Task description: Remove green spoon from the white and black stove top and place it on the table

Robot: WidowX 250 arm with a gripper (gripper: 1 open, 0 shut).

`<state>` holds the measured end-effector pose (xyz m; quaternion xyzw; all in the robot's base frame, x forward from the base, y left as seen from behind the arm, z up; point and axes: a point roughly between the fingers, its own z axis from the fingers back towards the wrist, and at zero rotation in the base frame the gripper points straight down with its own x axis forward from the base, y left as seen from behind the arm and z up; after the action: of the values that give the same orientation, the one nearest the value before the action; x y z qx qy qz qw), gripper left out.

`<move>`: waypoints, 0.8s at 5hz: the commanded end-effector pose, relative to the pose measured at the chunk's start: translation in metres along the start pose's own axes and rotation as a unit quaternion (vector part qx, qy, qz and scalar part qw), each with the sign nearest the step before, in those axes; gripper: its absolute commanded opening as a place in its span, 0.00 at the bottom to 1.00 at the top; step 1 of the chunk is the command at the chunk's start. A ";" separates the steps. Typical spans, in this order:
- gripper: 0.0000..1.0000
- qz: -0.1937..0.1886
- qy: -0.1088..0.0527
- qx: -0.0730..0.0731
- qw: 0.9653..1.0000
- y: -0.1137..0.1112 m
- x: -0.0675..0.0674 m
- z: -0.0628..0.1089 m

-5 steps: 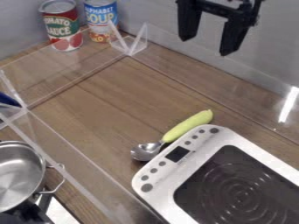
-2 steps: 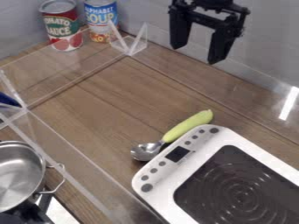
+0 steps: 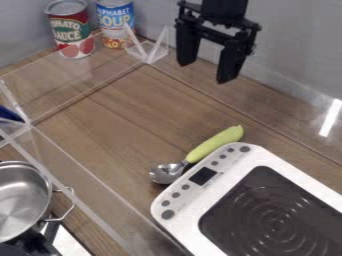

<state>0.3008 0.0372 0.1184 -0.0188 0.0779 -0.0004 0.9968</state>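
The black two-fingered gripper (image 3: 210, 62) has shifted toward the left of the view since a moment ago, while everything else I can see lies just as it did. Closest to me, in the lower left corner, is a shiny steel pot (image 3: 24, 200), cut off by the edge of the view. To the right of it, the white and black stove top (image 3: 267, 210) runs out of view, concentric rings on its black glass and a small dark display near its corner.

Just beyond the stove top's near left corner, the green spoon (image 3: 211, 145) lies on the wood-grain table (image 3: 107, 125), beside the stove top's edge rather than up on its glass. Its round metal bowl points toward the pot side, and its thick yellow-green handle angles away to the right.

Farther back, the gripper hangs in the air, well apart from the spoon. Its two fingers are spread with a gap between them, holding nothing. At the far left, near the pale wall (image 3: 287, 50), stand a red tomato sauce can (image 3: 74, 28) and a blue-and-white alphabet soup can (image 3: 116, 22), side by side.
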 end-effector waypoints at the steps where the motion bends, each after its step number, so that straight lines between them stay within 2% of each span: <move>1: 1.00 0.003 -0.019 0.006 1.000 0.013 -0.003 0.005; 3: 1.00 -0.007 -0.021 0.013 1.000 0.024 -0.005 -0.005; 4: 1.00 -0.010 -0.015 0.014 1.000 0.026 -0.006 -0.012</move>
<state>0.2922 0.0558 0.0993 -0.0126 0.0764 -0.0162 0.9969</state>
